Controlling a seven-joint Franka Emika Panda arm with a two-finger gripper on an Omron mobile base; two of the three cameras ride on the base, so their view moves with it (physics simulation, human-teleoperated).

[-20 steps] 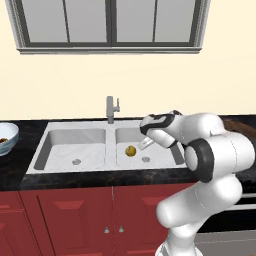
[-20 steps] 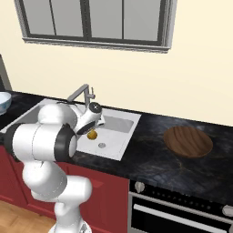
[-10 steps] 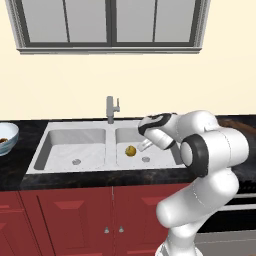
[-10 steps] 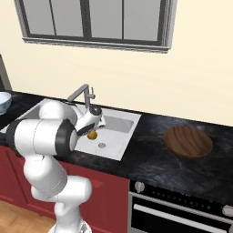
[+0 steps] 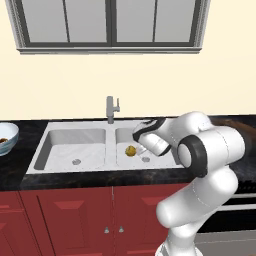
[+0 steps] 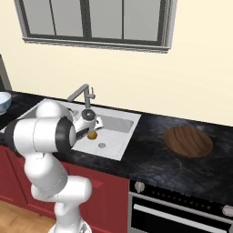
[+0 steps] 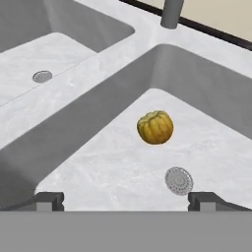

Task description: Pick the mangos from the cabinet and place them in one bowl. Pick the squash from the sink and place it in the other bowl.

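squash: yellow-orange, ribbed | sink: pale grey marbled

The bowl at the left edge of the left base view is cut by the frame, its dark contents too small to identify. In the hand view, the faucet is cropped at the top edge.

Sink set in the bench, faucet behind the divider between basins. Squash in right basin, just left of and slightly beyond its drain. End effector above right basin, near side of squash, apart from it. Bowl on bench, far left. Wooden board on bench, right of sink.
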